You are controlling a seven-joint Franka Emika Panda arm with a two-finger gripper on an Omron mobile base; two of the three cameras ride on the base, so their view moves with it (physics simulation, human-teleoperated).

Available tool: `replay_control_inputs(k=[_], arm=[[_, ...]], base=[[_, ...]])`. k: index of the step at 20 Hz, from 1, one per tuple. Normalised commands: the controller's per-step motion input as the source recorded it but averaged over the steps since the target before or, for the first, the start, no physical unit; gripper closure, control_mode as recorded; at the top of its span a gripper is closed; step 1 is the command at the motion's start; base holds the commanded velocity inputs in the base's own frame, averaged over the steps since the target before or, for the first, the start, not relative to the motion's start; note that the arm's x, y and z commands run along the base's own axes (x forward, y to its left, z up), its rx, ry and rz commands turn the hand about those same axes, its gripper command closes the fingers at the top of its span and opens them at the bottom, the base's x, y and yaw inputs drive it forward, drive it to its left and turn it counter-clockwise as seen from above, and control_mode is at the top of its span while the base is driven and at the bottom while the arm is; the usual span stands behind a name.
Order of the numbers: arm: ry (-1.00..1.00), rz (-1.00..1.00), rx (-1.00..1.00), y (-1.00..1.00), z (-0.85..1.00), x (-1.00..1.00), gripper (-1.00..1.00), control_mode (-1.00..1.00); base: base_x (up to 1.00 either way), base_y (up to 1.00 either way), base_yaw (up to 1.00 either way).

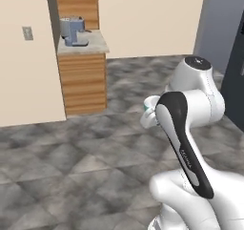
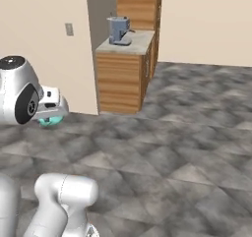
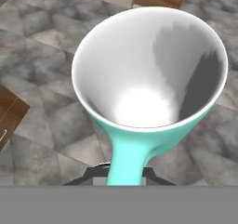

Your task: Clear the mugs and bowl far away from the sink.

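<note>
A teal mug (image 3: 148,69) with a white inside hangs in the air over the grey tiled floor. My gripper (image 3: 124,175) is shut on its handle (image 3: 126,155), which points down toward the fingers in the hand view. From the right base view the teal mug (image 2: 50,121) peeks out under the white hand (image 2: 49,101) at the left. In the left base view a sliver of the mug (image 1: 147,108) shows behind my arm's dark elbow. The bowl and the sink are out of view.
A wooden cabinet (image 1: 83,83) with a stone top stands ahead against the beige wall, with a grey coffee machine (image 1: 72,31) on it. A wall outlet (image 1: 27,32) sits to its left. A dark tall appliance (image 1: 236,57) edges the right. Grey floor tiles stretch between.
</note>
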Motion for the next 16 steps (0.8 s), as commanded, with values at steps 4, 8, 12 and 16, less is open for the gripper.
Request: replay_control_inputs(k=[4, 8, 12, 16], arm=[[0.0, 0.0, 0.0, 0.0, 0.0, 0.0, 1.0, 1.0], [0.0, 0.0, 0.0, 0.0, 0.0, 0.0, 1.0, 1.0], [0.0, 0.0, 0.0, 0.0, 0.0, 0.0, 1.0, 1.0], [0.0, 0.0, 0.0, 0.0, 0.0, 0.0, 1.0, 1.0]], base=[[0.97, -0.29, -0.27], [1.0, -0.81, -0.05], [1.0, -1.0, 0.04], [1.0, -1.0, 0.13]])
